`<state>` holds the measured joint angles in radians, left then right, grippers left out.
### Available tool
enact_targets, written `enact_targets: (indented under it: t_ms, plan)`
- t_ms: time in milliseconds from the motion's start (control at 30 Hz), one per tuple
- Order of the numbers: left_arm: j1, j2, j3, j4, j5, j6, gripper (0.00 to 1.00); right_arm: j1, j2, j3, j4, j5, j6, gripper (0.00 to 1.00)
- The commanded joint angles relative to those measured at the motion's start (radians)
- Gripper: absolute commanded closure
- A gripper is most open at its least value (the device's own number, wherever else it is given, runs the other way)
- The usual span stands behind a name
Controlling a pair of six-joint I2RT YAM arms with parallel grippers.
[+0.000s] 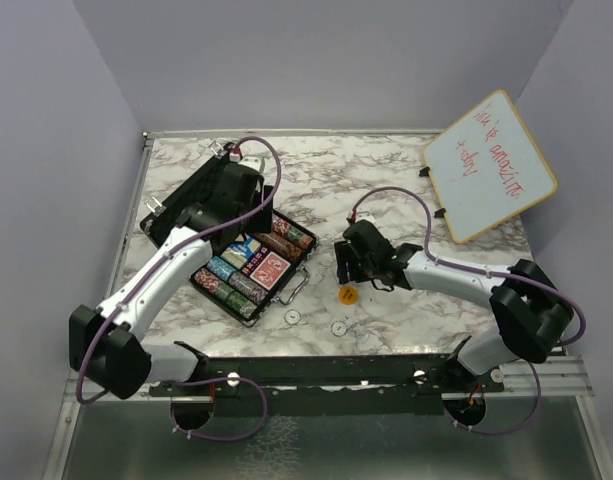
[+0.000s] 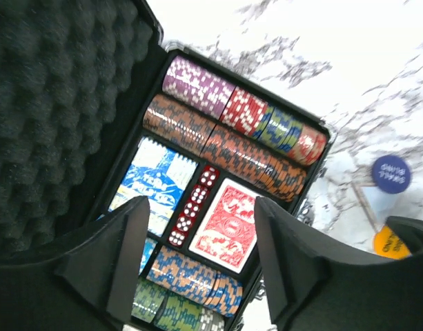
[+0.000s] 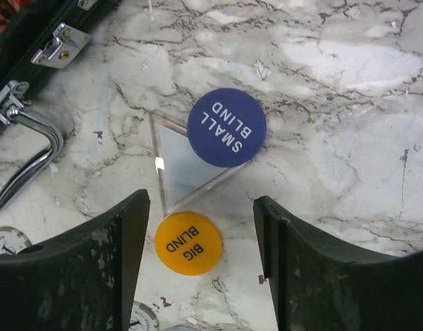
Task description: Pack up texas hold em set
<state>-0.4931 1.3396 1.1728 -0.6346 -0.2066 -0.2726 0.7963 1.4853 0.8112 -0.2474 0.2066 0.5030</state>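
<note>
- While both arms reached over a white marble table point(image 3: 335, 103), the left claw point(image 2: 201, 255) hung above an open black case point(image 2: 52, 103), its two fingers spread apart with nothing pinched between them.
- Directly below that claw lay the case's tray, and the egg-crate foam lid stood open to the claw's left.
- Beyond the left claw's fingertips, striped chip stacks point(image 2: 225, 148) filled two rows in purple, red, green and orange. Another row of stacks sat nearer the claw.
- Between the spread fingers showed a red deck point(image 2: 223, 224), with a line of red dice point(image 2: 195, 205) just to its left and a blue deck point(image 2: 152, 181) left of the dice.
- The right claw point(image 3: 201, 227) hovered over the table to the right of the case, also spread wide and gripping nothing.
- A yellow button point(image 3: 188, 243) marked BIG BLIND lay on the table between the right claw's fingers, closer to the left one. Whether a finger touched it could not be told.
- Just beyond the fingertips, a blue button point(image 3: 226, 127) marked SMALL BLIND overlapped one corner of a clear triangular piece point(image 3: 180, 162).
- Off to the right claw's left were the case's silver handle point(image 3: 32, 155) and a latch point(image 3: 59, 47).
- Beyond the right claw and to its right, a whiteboard point(image 1: 489, 165) with red writing leaned tilted by the wall.
</note>
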Motion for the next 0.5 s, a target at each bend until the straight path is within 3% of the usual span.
enact_targets:
  t_ms: [0, 300, 467]
  plan:
    - [-0.002, -0.134, -0.069, 0.122, 0.027, -0.005, 0.29, -0.002, 0.072, 0.071, -0.069, 0.047, -0.015, 0.28]
    - [-0.002, -0.285, -0.173, 0.186, 0.120, -0.007, 0.15, 0.004, 0.186, 0.176, -0.133, 0.058, -0.040, 0.19]
    - [-0.002, -0.323, -0.217, 0.194, 0.069, -0.002, 0.12, 0.006, 0.238, 0.208, -0.161, 0.060, -0.046, 0.16]
